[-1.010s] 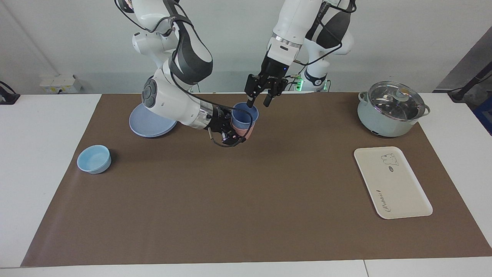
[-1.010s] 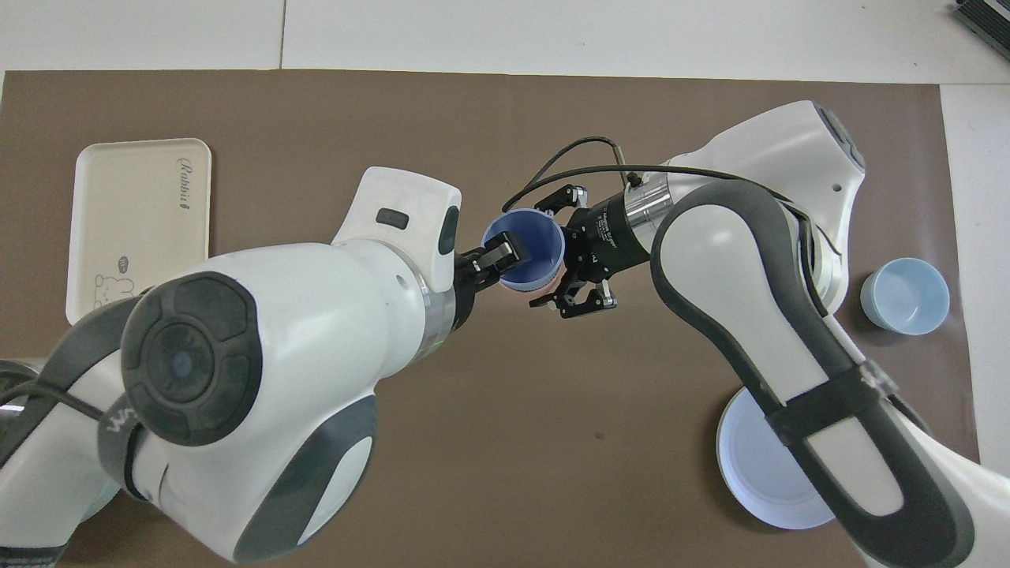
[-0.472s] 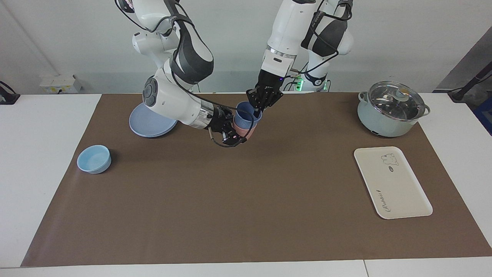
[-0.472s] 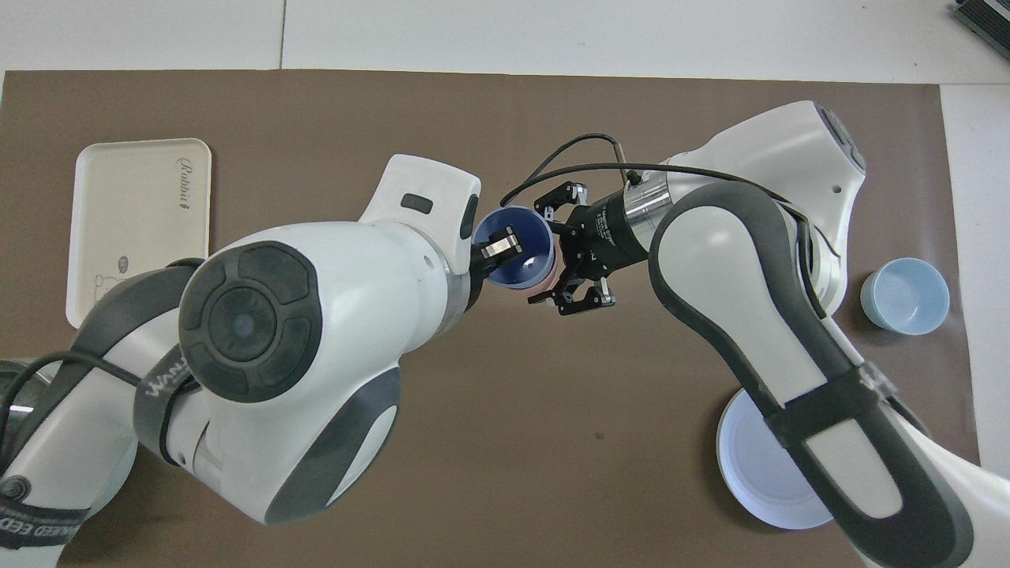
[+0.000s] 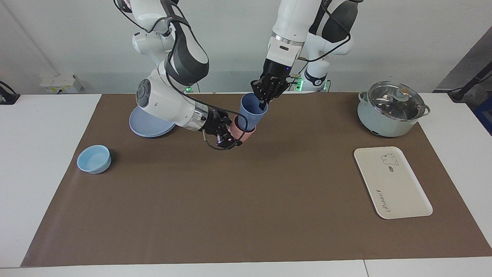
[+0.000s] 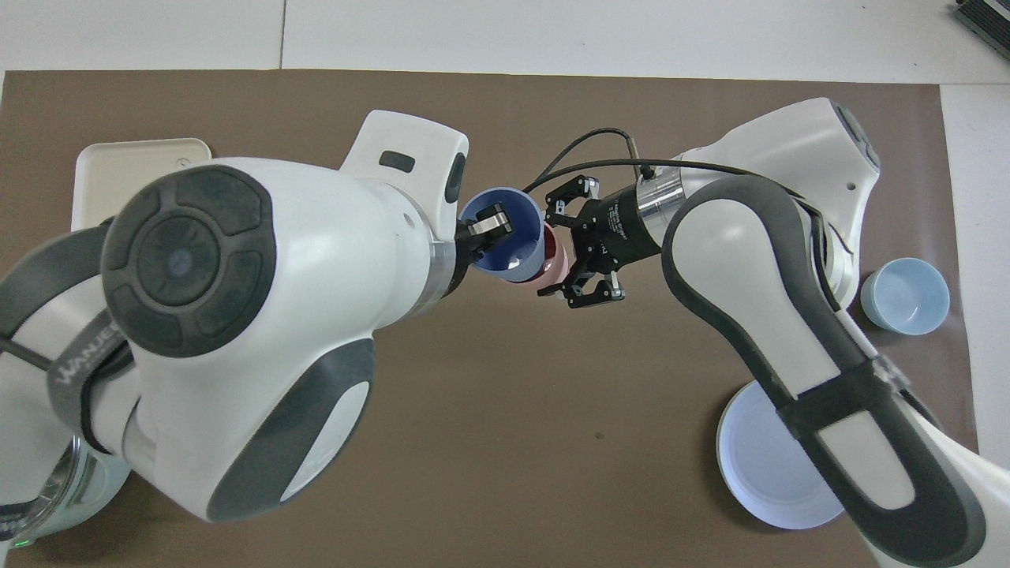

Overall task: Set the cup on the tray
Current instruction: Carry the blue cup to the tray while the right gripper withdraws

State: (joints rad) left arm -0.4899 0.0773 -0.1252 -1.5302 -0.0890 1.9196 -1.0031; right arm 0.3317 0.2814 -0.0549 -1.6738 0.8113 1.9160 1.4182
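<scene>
The periwinkle-blue cup (image 5: 251, 112) is tilted and raised partly out of a pink tumbler (image 5: 243, 133) in which it was nested, near the robots at mid-table. My left gripper (image 5: 264, 98) is shut on the cup's rim, one finger inside it; it shows in the overhead view (image 6: 491, 227) with the cup (image 6: 509, 256). My right gripper (image 5: 231, 135) is shut on the pink tumbler (image 6: 555, 259), coming in sideways (image 6: 570, 246). The cream tray (image 5: 392, 184) lies toward the left arm's end, partly hidden under my left arm in the overhead view (image 6: 126, 155).
A pale pot with a glass lid (image 5: 390, 109) stands nearer to the robots than the tray. A round blue plate (image 5: 148, 124) and a light-blue bowl (image 5: 94, 159) lie toward the right arm's end; they show in the overhead view as plate (image 6: 761, 473) and bowl (image 6: 905, 296).
My left gripper came down from above the cup, shut on its rim and lifted it partly out of the pink tumbler. My right gripper kept hold of the pink tumbler and tilted slightly.
</scene>
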